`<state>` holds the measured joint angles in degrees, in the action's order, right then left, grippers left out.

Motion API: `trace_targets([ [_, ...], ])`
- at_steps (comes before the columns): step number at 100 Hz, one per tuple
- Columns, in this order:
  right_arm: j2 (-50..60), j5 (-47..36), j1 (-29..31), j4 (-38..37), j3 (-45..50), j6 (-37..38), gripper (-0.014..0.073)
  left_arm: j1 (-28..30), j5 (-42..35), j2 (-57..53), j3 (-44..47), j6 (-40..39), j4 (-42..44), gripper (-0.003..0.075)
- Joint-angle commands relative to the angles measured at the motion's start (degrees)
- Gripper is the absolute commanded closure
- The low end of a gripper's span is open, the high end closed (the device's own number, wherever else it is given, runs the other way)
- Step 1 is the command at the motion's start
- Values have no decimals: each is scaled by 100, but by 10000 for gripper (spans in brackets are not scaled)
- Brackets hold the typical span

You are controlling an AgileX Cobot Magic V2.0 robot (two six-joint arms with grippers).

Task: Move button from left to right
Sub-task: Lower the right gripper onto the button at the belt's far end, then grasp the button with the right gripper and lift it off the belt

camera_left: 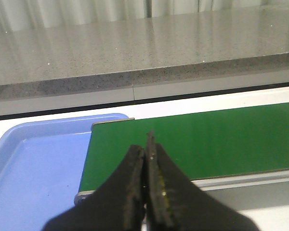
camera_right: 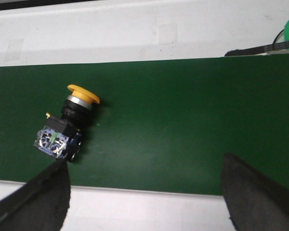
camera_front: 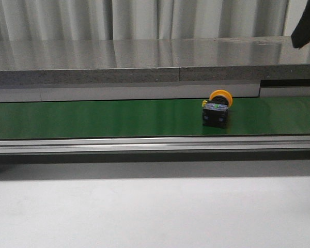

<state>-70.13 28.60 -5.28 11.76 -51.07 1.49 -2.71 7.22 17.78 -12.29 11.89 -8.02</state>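
**Button lying on the green belt, right fingers spread above it**

The button [camera_front: 217, 109] lies on its side on the green belt [camera_front: 93, 118], right of the belt's middle in the front view, its yellow cap turned toward the far grey ledge [camera_front: 144, 62] and its black body toward the camera. In the right wrist view the button [camera_right: 65, 126] rests tilted on the belt [camera_right: 183, 120], the labelled end of the body nearest the right gripper [camera_right: 144, 192]; its two dark fingers [camera_right: 38, 199] stand wide apart, one just beside the body, and hold nothing. The left gripper [camera_left: 147, 159] has its fingers [camera_left: 132, 187] pressed together with nothing between them, over the belt's end [camera_left: 207, 139], beside a blue tray [camera_left: 33, 163]. A white desk [camera_front: 155, 212] fills the foreground
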Motion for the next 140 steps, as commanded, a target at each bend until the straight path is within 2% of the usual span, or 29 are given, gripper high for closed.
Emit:
trace_targets([
  [1, -265, -272, 9, 97, -426, -30, -40, -48, -502, 41, -152, -5, -33, 739],
  [39, -1464, -323, -272, 156, -1212, -30, -40, -48, -502, 41, -152, -5, -33, 739],
  [90, -2437, -370, -398, 173, -1311, -36, -37, -48, -502, 41, -152, -5, -33, 739],
  [95, -2488, -330, -398, 173, -1311, -40, -8, -48, -502, 41, -152, -5, -33, 739],
  [102, -2538, -275, -398, 173, -1311, -40, 87, -48, -502, 41, -152, -5, -33, 739],
  [114, -2543, -186, -398, 173, -1311, -40, 335, -48, -502, 41, -152, -5, -33, 739],
  [119, -2537, -130, -398, 173, -1317, -40, 404, -48, -502, 41, -152, -5, -33, 739],
  [126, -2522, 26, -385, 173, -1409, -47, 442, -48, -502, 41, -152, -5, -33, 739],
  [140, -2379, 286, -371, -206, -1787, -72, 442, -48, -502, 41, -152, -5, -33, 739],
])
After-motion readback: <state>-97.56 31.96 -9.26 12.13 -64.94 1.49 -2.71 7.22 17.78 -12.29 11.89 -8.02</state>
